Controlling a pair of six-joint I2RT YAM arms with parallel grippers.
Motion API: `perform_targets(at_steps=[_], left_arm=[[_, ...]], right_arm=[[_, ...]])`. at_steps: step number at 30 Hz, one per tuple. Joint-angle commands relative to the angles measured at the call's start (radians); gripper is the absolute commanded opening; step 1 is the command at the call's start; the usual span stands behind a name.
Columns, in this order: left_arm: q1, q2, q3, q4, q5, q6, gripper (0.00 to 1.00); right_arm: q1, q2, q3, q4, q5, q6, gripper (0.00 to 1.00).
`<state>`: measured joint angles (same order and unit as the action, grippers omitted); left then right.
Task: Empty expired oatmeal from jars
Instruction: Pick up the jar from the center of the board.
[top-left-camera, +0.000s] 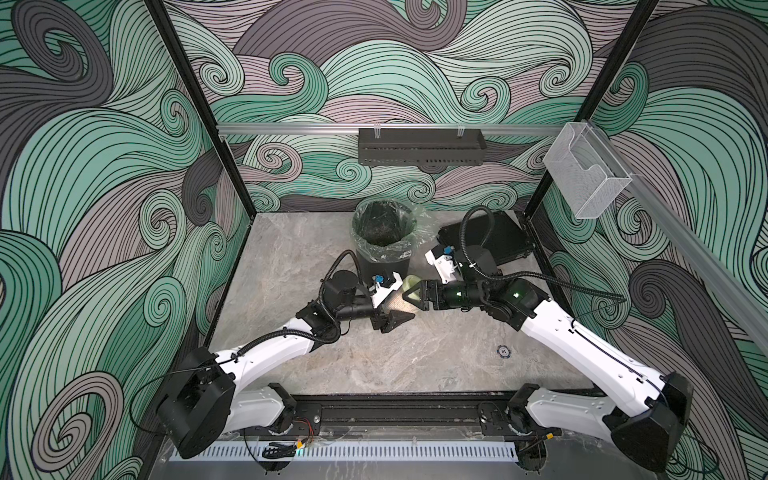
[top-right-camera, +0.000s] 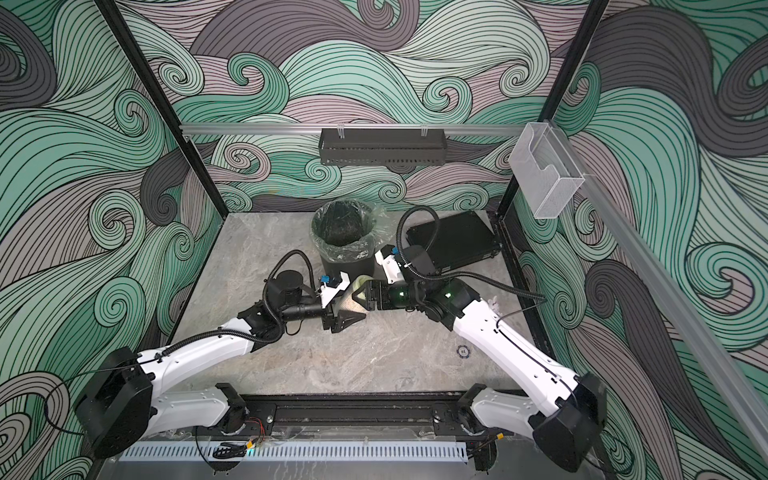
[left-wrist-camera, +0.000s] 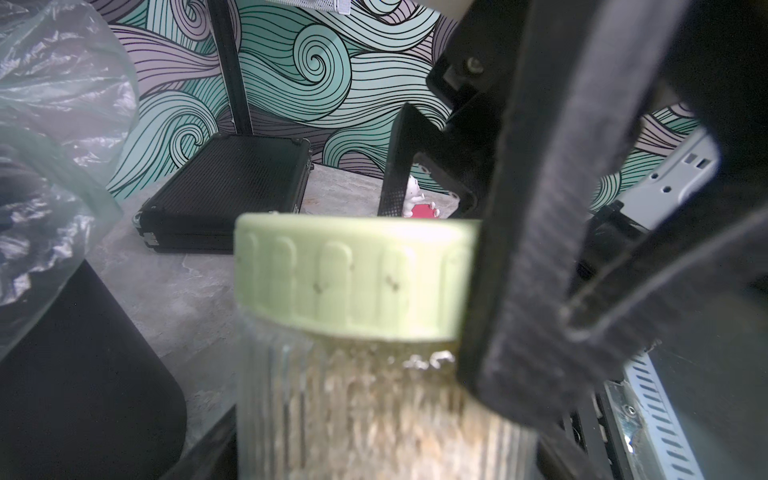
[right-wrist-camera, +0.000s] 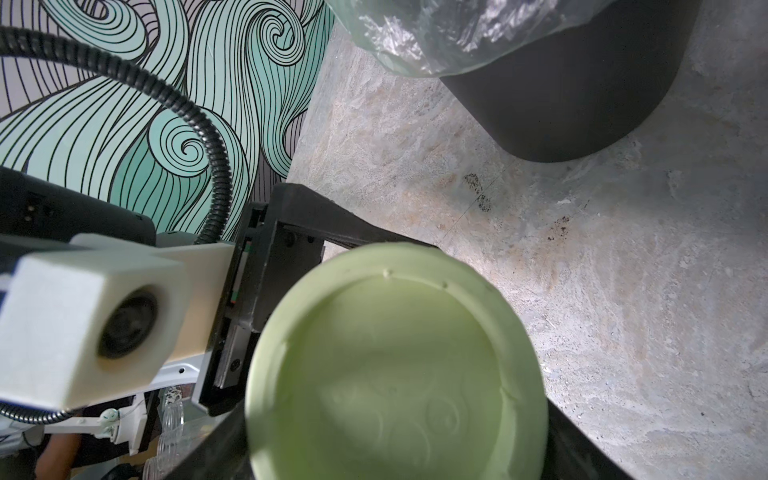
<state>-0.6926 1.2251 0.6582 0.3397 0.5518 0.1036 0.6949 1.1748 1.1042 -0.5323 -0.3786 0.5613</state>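
Note:
A small clear ribbed jar (left-wrist-camera: 291, 415) filled with beige oatmeal (left-wrist-camera: 374, 407) carries a pale yellow-green lid (left-wrist-camera: 353, 274). In both top views it hangs above the table just in front of the bin, between the two arms, jar (top-left-camera: 395, 306) (top-right-camera: 351, 308). My left gripper (left-wrist-camera: 382, 457) (top-left-camera: 397, 307) is shut on its glass body. My right gripper (right-wrist-camera: 395, 449) (top-left-camera: 410, 289) comes in from the right with a finger on either side of the lid (right-wrist-camera: 395, 365). One of its pads (left-wrist-camera: 540, 249) lies against the lid's rim. Whether it squeezes the lid does not show.
A black bin (top-left-camera: 384, 232) (right-wrist-camera: 582, 104) lined with clear plastic stands right behind the jar. To its right a flat black case (top-left-camera: 494, 239) (left-wrist-camera: 224, 187) lies by the back right corner. A small white and red figure (left-wrist-camera: 415, 199) stands in front of the case. A round token (top-left-camera: 503, 351) lies front right.

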Motion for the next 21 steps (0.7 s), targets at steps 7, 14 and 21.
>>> perform_targets(at_steps=[7,14,21], left_arm=[[-0.004,-0.079,0.063,-0.036,-0.078,-0.027,0.13],[-0.009,-0.121,0.05,0.028,-0.164,-0.025,0.02],[-0.041,-0.181,0.093,-0.11,-0.254,0.26,0.0]], right_arm=[[-0.001,-0.133,0.015,0.028,0.115,-0.071,0.98],[-0.001,-0.138,0.113,-0.132,0.231,0.008,0.99],[-0.001,-0.027,0.421,-0.461,0.265,-0.007,0.99]])
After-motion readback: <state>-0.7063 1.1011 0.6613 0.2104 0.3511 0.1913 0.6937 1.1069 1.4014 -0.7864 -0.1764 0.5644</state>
